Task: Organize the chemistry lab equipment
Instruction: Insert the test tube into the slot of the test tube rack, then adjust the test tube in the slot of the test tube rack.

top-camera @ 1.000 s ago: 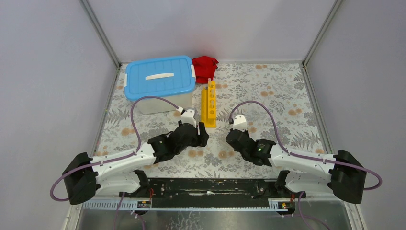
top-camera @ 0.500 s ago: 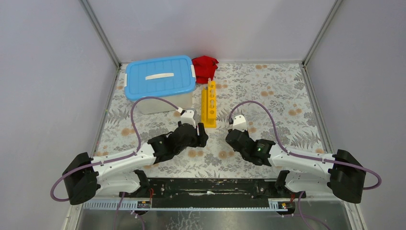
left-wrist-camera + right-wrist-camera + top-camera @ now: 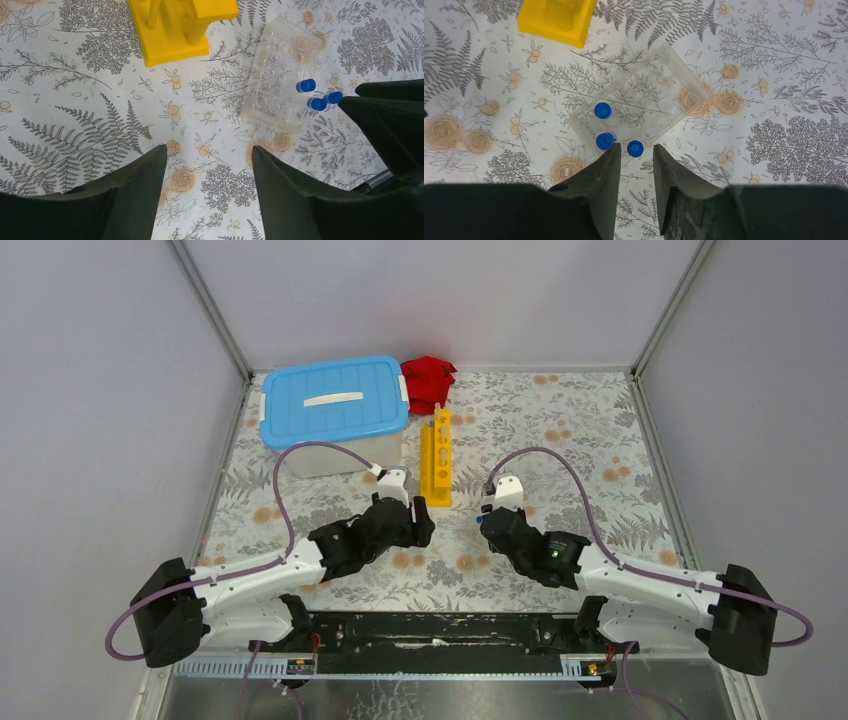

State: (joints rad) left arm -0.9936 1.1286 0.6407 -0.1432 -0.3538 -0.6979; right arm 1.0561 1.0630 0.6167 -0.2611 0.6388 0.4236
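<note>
right arm's (image 3: 640, 575) swung its elbow out toward the right edge. its right gripper (image 3: 636, 151) hangs slightly parted, pinching nothing. a blue-capped tube (image 3: 635, 148) stands dead ahead of the gap, at the clear tube holder's (image 3: 644, 95) nearest corner, mid-desk. left gripper (image 3: 209, 152) is spread, empty, farther off.

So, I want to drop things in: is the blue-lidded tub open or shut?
Shut: the blue lid sits flat on the white tub, covering it fully.
</note>
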